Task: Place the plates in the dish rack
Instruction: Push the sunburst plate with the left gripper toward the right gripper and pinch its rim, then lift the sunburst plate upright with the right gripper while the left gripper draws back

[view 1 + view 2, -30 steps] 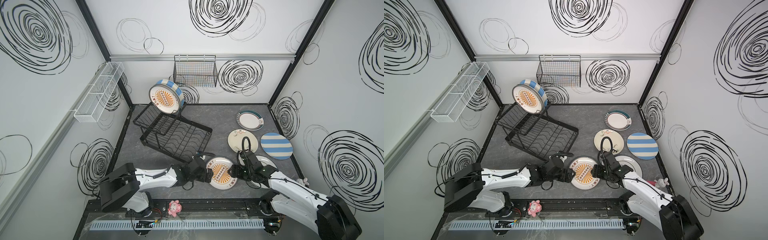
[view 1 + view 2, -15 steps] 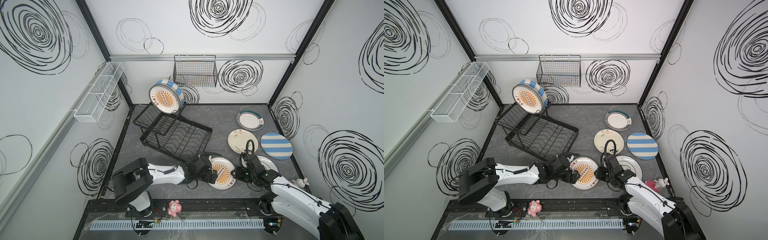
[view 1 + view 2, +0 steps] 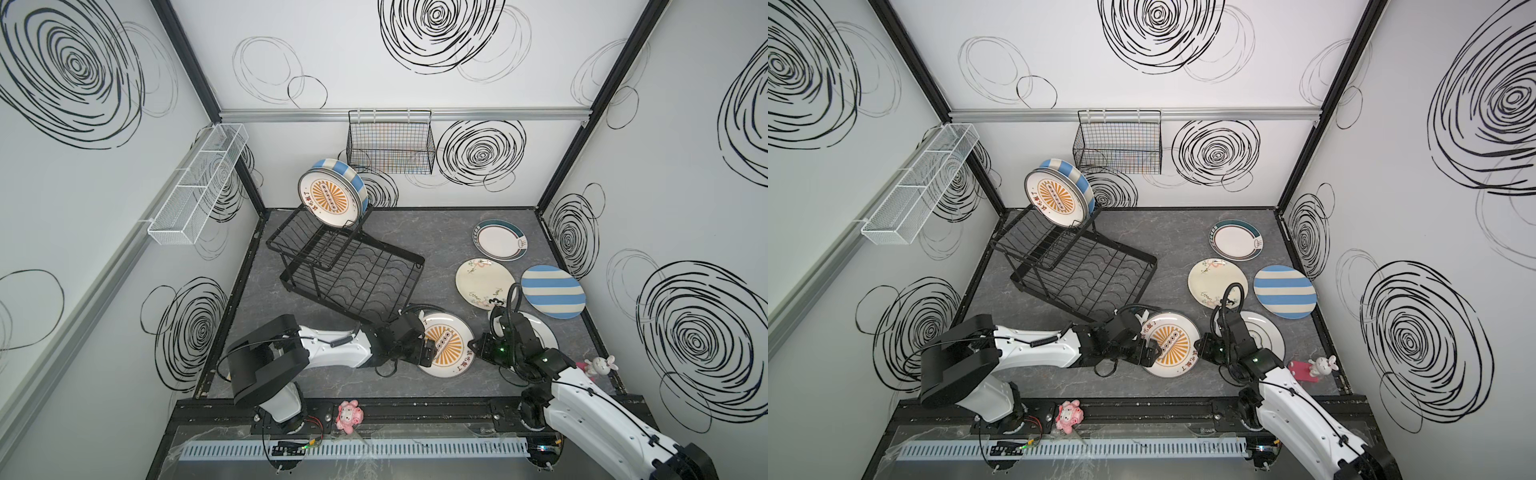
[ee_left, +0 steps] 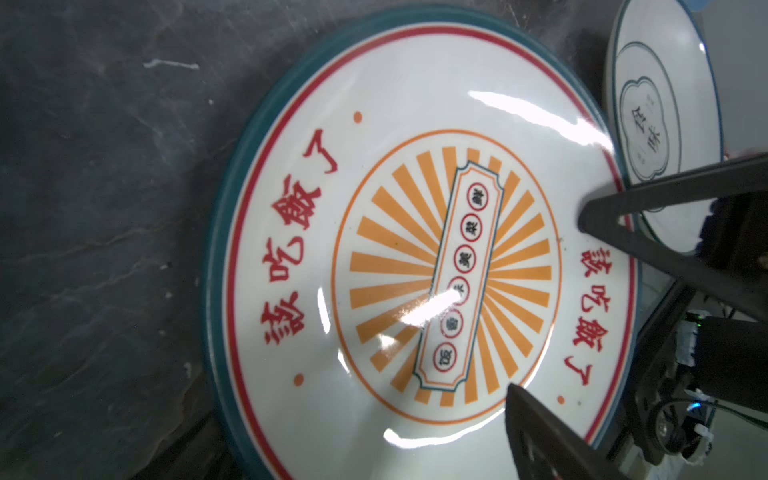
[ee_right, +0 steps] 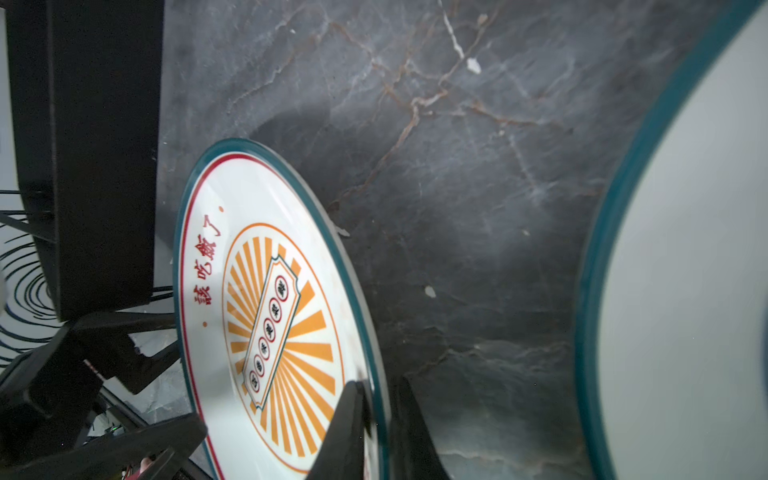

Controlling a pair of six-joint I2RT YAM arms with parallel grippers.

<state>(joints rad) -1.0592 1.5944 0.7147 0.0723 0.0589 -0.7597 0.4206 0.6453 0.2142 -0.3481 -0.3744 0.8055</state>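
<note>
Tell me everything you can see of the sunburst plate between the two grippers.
The sunburst plate is round, glossy, ceramic-looking: white face, teal edge, thin red ring, red characters on either side, orange rays around a label. It sits tilted over the grey table, near the dish rack corner. The right gripper is shut on its rim. The left gripper reaches over the opposite rim, jaws apart.

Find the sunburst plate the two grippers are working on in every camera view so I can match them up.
Top view: sunburst plate, front centre, between the arms.
Second top view: same spot.
Left wrist: fills the frame.
Right wrist: at a steep slant, left of centre, right gripper shut on its rim.
Shared landmark: its red characters; in the top views and left wrist, the white plate beside it.
</note>
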